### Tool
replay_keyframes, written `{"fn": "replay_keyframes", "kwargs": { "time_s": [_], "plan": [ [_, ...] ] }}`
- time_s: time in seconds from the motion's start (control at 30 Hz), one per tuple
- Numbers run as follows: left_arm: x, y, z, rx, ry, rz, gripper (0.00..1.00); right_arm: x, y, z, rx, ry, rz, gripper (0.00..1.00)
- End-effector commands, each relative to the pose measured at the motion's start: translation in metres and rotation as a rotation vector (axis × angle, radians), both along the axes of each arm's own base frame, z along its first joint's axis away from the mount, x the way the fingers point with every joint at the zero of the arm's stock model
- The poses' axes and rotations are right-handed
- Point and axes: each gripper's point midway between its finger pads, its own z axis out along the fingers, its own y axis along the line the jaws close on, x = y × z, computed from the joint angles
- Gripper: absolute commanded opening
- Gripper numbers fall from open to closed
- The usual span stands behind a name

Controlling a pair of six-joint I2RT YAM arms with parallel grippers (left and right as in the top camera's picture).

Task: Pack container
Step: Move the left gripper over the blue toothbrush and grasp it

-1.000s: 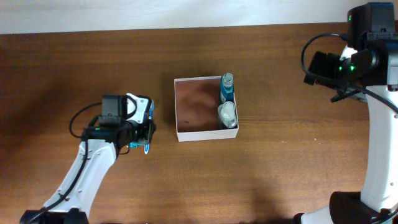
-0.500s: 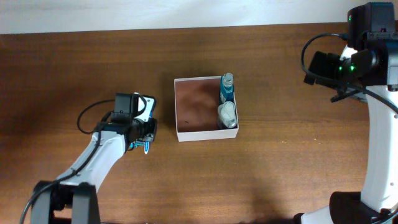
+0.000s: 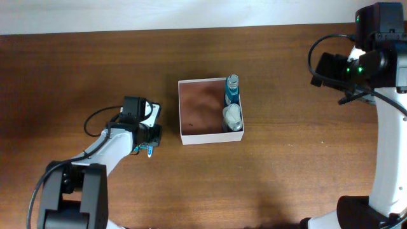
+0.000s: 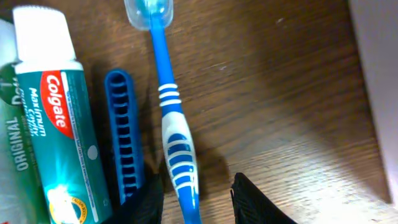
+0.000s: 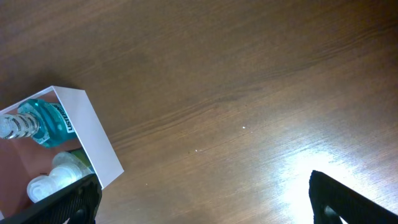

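From overhead, the square, shallow white-walled container (image 3: 197, 109) with a pinkish-brown inside is seen at the middle of the brown wooden table (image 3: 286, 178). Along its right wall a teal bottle with a clear cap (image 3: 232, 90) and a clear, whitish bottle (image 3: 233, 117) are packed; the rest of its floor is bare. The left gripper (image 3: 149, 135) is lowered to the table just left of the container. The right arm (image 3: 381, 127) is held well apart, at the table's right edge.

In the left wrist view, a blue-and-white plastic toothbrush (image 4: 171, 118) is laid on the wood, beside a blue plastic comb (image 4: 121, 140) and a green-and-red Colgate toothpaste tube (image 4: 53, 124). The toothbrush handle's end is straddled by the black fingers (image 4: 258, 202), which are parted and not pressed against it.

In the right wrist view, the right gripper (image 5: 204, 186) is shown with its jaws spread wide over bare wood, nothing between them. The container's corner is caught at the lower left, with both bottles inside.
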Motion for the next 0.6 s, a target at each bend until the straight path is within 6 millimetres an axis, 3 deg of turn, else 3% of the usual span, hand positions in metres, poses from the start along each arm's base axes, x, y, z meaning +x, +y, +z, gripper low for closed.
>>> {"fn": "replay_keyframes", "kwargs": {
  "time_s": [0.0, 0.2, 0.57],
  "plan": [
    [0.006, 0.002, 0.0, 0.009, -0.007, 0.032, 0.36, 0.001, -0.004, 0.001, -0.011, -0.002, -0.004, 0.98],
    [0.002, -0.001, -0.01, -0.017, 0.032, 0.045, 0.35, 0.001, -0.004, 0.001, -0.011, -0.002, -0.004, 0.98],
    [0.003, -0.006, -0.009, -0.044, 0.029, 0.035, 0.16, 0.001, -0.004, 0.001, -0.012, -0.002, -0.004, 0.98]
  ]
}}
